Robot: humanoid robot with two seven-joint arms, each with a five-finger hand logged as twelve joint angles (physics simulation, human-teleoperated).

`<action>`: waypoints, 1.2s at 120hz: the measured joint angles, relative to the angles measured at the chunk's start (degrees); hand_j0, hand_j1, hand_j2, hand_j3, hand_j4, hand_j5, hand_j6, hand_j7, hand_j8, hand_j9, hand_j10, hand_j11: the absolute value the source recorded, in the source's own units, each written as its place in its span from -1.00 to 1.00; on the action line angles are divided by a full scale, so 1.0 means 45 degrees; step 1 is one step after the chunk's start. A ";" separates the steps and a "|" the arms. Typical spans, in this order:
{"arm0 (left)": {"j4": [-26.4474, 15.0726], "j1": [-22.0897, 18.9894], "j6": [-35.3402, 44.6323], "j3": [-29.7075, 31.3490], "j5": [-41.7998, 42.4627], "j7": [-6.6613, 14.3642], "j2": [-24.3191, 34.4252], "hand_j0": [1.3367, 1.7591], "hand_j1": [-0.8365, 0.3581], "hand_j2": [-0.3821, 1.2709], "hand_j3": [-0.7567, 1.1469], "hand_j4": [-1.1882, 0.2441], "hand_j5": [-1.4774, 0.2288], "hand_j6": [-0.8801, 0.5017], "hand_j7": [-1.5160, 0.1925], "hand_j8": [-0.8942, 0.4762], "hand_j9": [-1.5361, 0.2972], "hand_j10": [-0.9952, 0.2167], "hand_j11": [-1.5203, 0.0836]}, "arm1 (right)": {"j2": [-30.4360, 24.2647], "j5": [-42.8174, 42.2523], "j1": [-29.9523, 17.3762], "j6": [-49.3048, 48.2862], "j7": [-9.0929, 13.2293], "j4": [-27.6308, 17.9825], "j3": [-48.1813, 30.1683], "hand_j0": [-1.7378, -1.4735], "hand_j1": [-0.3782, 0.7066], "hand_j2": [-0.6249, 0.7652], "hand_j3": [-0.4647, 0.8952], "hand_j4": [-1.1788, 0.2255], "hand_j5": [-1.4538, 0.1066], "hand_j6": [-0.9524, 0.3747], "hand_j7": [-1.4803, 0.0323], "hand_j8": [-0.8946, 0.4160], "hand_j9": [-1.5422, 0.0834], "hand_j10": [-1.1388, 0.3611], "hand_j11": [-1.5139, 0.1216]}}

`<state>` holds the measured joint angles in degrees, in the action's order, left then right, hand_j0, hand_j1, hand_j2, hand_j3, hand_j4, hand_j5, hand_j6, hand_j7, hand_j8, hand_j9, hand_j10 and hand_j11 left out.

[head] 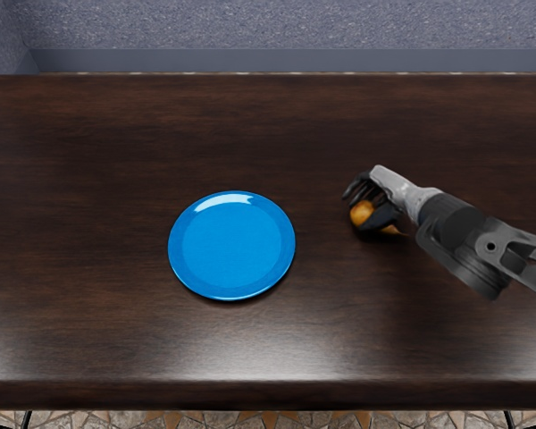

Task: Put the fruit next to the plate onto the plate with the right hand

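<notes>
Dark table point(116, 134) (perhaps tiles point(250, 418) below)

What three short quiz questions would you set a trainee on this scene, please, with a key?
1. True or false: the orange fruit lies on the blue plate.
2. On which side of the blue plate does the orange fruit show in the head view? A left, B right, C behind.
3. Fill in: the fingers of the right hand are ___ around the orange fruit.
Key: 1 false; 2 B; 3 curled.
</notes>
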<state>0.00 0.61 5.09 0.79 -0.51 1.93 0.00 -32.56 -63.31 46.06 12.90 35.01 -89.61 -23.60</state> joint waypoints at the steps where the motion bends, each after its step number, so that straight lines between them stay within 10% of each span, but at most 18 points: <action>1: 0.0000 0.0000 0.0000 0.0000 0.0000 0.0000 0.0000 0.52 0.98 -0.54 -0.21 0.66 0.73 0.27 0.77 0.30 0.68 0.64 0.90 | 0.0032 -0.0002 0.0010 -0.0001 0.0001 -0.0002 -0.0001 -0.39 0.22 -0.05 -0.32 -0.13 -0.10 -0.42 -0.03 -0.34 -0.02 -0.20 -0.06; 144: 0.0000 0.0000 -0.0001 0.0000 0.0005 0.0000 0.0000 0.52 0.98 -0.54 -0.20 0.66 0.73 0.27 0.77 0.30 0.68 0.64 0.90 | 0.2422 0.0097 0.1316 -0.0052 -0.0002 -0.0634 -0.0010 -0.39 0.21 -0.06 -0.32 -0.12 -0.09 -0.44 -0.02 -0.35 -0.01 -0.21 -0.05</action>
<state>0.00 0.62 5.09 0.79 -0.48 1.93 0.00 -21.66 -62.88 51.98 12.66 35.00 -92.47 -23.65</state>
